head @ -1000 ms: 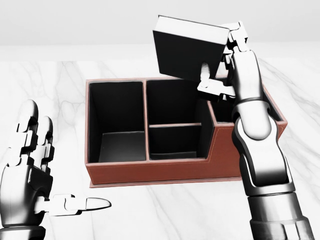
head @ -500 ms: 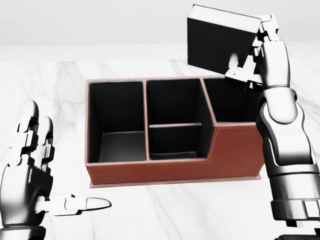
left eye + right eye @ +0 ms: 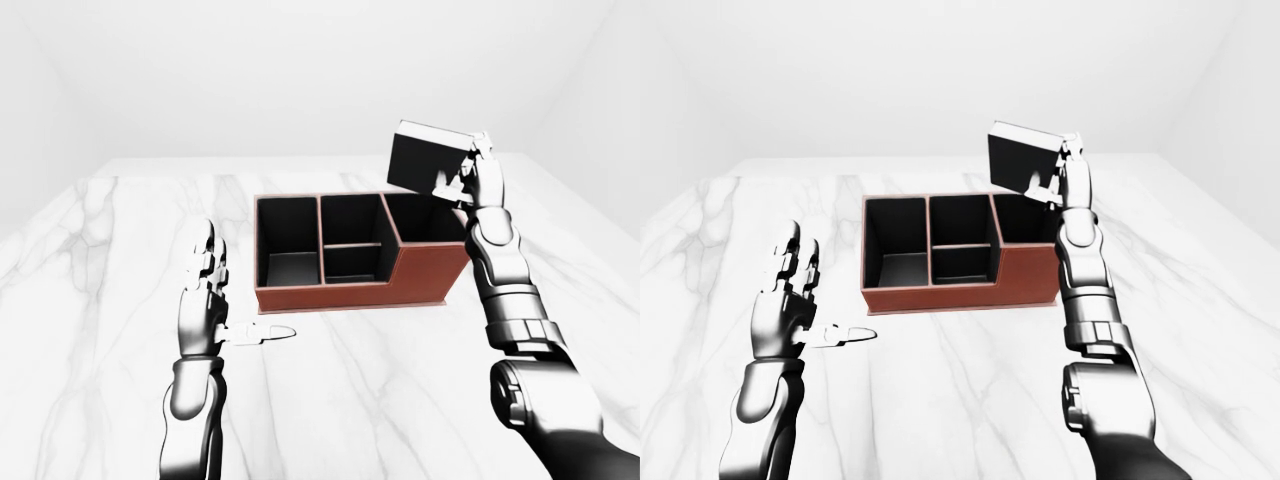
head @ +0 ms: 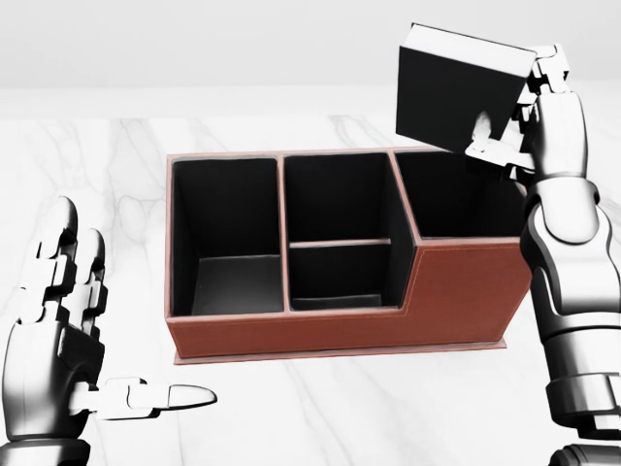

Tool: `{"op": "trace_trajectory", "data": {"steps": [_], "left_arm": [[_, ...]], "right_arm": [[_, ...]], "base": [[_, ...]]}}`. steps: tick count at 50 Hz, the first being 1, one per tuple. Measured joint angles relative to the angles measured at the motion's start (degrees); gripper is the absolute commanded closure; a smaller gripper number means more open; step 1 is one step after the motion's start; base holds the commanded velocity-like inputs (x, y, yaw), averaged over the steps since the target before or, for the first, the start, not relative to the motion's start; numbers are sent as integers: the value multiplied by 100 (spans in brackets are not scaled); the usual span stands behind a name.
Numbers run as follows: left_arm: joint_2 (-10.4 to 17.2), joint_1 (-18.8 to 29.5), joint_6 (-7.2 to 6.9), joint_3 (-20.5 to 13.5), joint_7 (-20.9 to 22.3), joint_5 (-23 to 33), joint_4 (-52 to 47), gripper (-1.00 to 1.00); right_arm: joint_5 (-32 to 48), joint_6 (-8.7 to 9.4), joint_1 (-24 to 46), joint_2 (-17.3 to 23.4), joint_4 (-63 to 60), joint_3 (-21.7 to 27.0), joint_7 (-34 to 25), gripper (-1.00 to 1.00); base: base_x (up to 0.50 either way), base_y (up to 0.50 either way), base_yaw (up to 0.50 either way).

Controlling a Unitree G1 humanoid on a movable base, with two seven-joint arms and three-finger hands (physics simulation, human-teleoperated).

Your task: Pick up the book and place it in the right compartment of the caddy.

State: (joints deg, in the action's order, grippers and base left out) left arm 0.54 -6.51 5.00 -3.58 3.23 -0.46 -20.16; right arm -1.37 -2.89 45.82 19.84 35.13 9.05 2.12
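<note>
A black book point(image 4: 454, 92) hangs tilted in the air above the right compartment point(image 4: 456, 199) of the reddish-brown caddy point(image 4: 466, 291). My right hand point(image 4: 519, 116) is shut on the book's right edge, thumb across its cover. The caddy stands on the white marble table point(image 4: 340, 408) with a tall left compartment point(image 4: 228, 233) and two small middle ones. My left hand point(image 4: 87, 340) is open at the head view's lower left, fingers up and thumb pointing right, well clear of the caddy. The same scene shows in the left-eye view, book point(image 3: 425, 160) over caddy point(image 3: 420, 280).
The marble table point(image 3: 100, 250) stretches wide on both sides of the caddy, with its far edge against plain white walls. Nothing else stands on it in these views.
My right hand has carried the book rightward, from over the middle compartments to above the right compartment. The left hand has stayed still.
</note>
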Motion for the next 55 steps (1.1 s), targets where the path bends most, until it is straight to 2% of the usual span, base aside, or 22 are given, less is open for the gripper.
{"op": "trace_trajectory", "data": {"steps": [9,55], "left_arm": [[1,12,0,-2,-6,9,10,-100],[9,26,0,-7,15,13,125,-100]], "right_arm": [[4,-211,35,61,373,4,16,100],[114,-211,305,214,1536,-54,50,100]], "base": [[0,0,0],[0,0,0]]}}
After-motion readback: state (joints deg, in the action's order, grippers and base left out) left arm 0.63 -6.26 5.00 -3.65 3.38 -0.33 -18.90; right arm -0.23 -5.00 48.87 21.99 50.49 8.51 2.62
